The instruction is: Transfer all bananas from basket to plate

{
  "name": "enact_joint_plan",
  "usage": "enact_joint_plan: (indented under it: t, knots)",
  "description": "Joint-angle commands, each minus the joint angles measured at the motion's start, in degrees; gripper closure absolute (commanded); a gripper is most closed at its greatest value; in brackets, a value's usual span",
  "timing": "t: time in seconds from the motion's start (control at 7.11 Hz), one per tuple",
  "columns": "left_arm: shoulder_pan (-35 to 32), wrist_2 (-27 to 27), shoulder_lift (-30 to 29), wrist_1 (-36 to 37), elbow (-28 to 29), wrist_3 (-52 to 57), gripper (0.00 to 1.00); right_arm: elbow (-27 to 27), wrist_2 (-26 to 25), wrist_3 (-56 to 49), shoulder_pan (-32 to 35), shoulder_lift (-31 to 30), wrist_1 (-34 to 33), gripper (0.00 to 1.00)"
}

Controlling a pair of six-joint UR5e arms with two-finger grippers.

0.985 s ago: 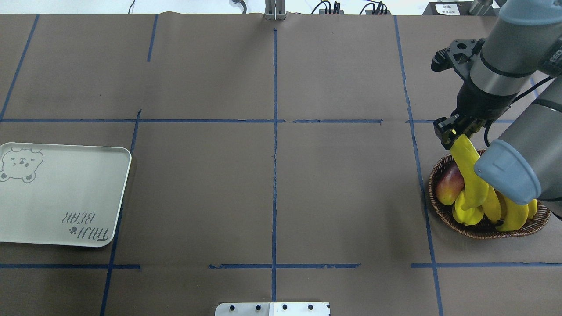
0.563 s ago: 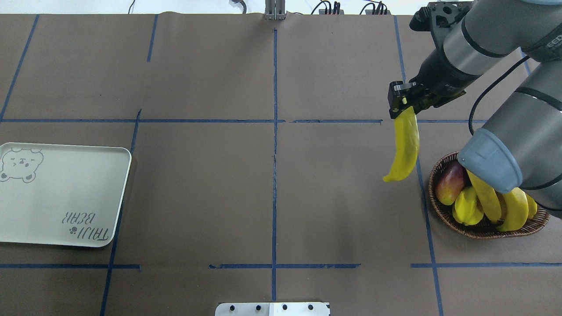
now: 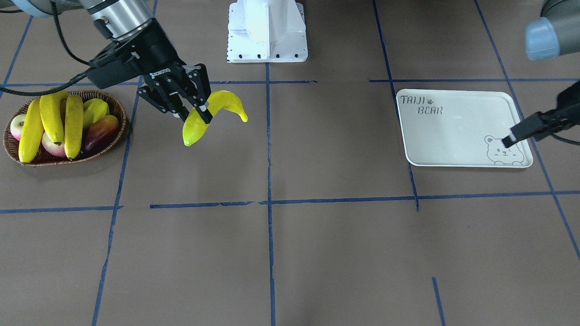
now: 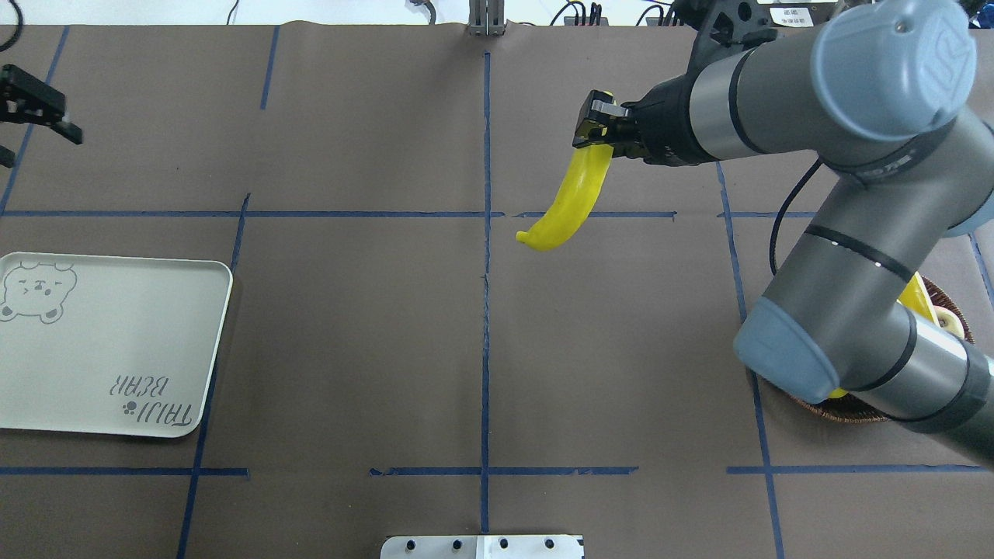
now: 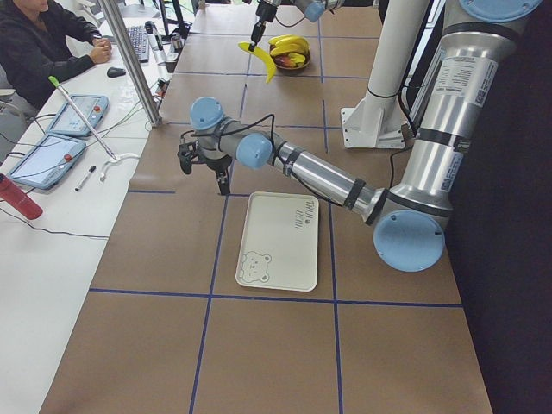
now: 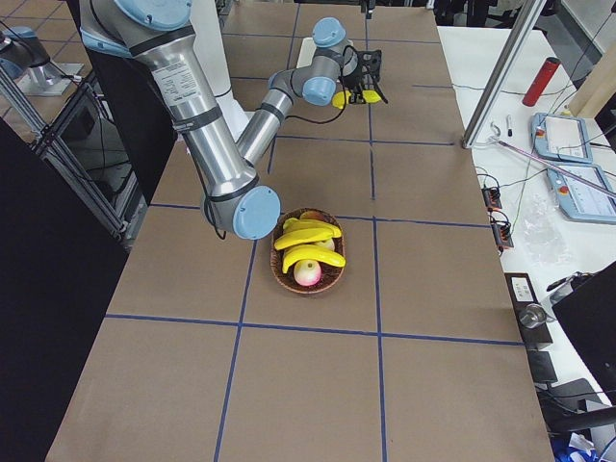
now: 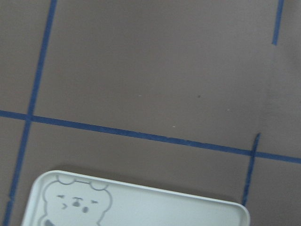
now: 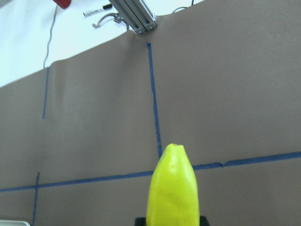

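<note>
My right gripper is shut on one end of a yellow banana and holds it in the air right of the table's middle, away from the basket; it also shows in the front view. Three more bananas lie in the brown wicker basket, which my right arm mostly hides in the overhead view. The grey-white plate with the bear drawing lies empty at the far left. My left gripper hovers open and empty just beyond the plate's far edge.
The basket also holds a yellow-green starfruit, a red mango and apples. Blue tape lines divide the brown table cover. The robot's white base stands at the near edge. An operator sits beyond the far edge in the left side view.
My right gripper has lifted the banana out of the basket and carried it left and toward the table's far side. My left gripper has come into the overhead view at the far left.
</note>
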Motion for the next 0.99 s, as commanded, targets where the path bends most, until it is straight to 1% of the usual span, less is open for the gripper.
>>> enact_joint_plan:
  t: [0.0,0.14,0.28,0.42,0.56,0.7,0.84]
  knots:
    - [10.44,4.03,-9.91,-4.81,-0.69,-26.23,0.00,0.03,-23.86,2.14,-10.88,2.66,1.21,1.00]
    - [13.71,7.02,-12.30,-10.32,-0.43,-38.96,0.00,0.03,-27.45,4.24,-12.41,3.11,1.03,1.00]
    - [16.00,10.44,-12.50,-17.77,-0.25,-53.53,0.00,0.03,-31.32,5.39,-13.38,3.11,0.95,1.00]
    - [18.55,14.48,-12.59,-21.93,-0.16,-67.77,0.00,-0.06,-35.01,5.49,-14.09,3.11,0.68,0.99]
    - [21.01,17.39,-13.90,-22.15,-0.25,-77.23,0.00,-0.06,-37.74,5.40,-14.44,3.02,0.42,0.99]
    - [23.47,19.07,-15.91,-22.06,-0.25,-85.33,0.00,-0.41,-40.90,5.31,-15.58,2.94,0.33,0.99]
    - [26.19,21.96,-18.54,-21.89,0.10,-92.19,0.00,-0.50,-42.67,5.31,-16.63,3.11,0.24,0.99]
